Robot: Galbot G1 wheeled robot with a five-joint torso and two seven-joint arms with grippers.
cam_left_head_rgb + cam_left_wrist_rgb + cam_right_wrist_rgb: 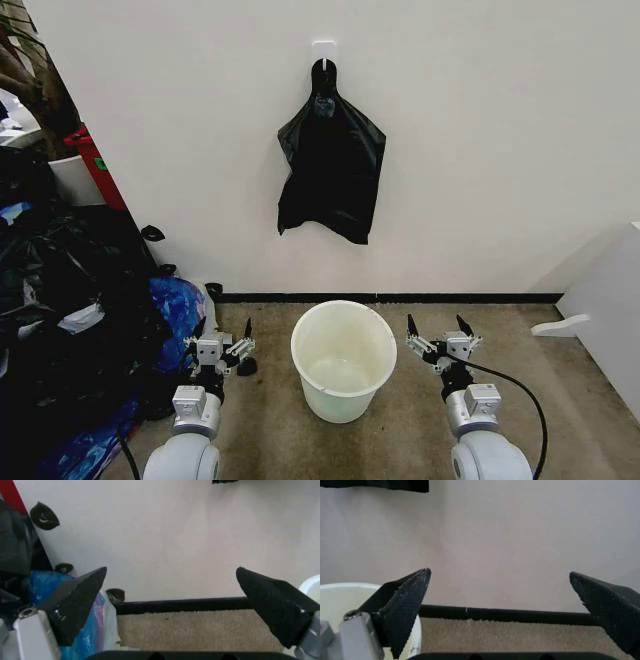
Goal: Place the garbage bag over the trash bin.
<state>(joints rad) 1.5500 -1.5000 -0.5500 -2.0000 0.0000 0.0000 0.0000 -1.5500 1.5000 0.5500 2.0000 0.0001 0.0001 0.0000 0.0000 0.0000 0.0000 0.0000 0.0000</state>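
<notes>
I am holding both of my arms low, 1 on each side of the trash bin (343, 360), which is standing upright on the carpet just in front of the wall, its mouth bare. My left gripper (222, 340) is hanging just beside the bin on my left with its fingers spread wide and pinching nothing; my right gripper (440, 331) is mirroring it on my right, fingers equally spread and empty. I judge this flanking pose is leaving the bin's mouth clear and both arms free to rise.

The garbage bag (331, 168) is hanging limp and flat against the wall from a white hook (323, 51), well above the bin and well apart from both grippers, so the task is not yet begun: the bag must come off the hook first.

The head view is giving me the whole layout: bag, hook, bin, and a heap of dark sacks (70, 330) at my left. The left wrist view is showing the blue plastic (42, 588) just beside my left fingers (75, 605) and the black baseboard (185, 604). The right wrist view is showing the bin's rim (355, 587) close beside 1 fingertip.
</notes>
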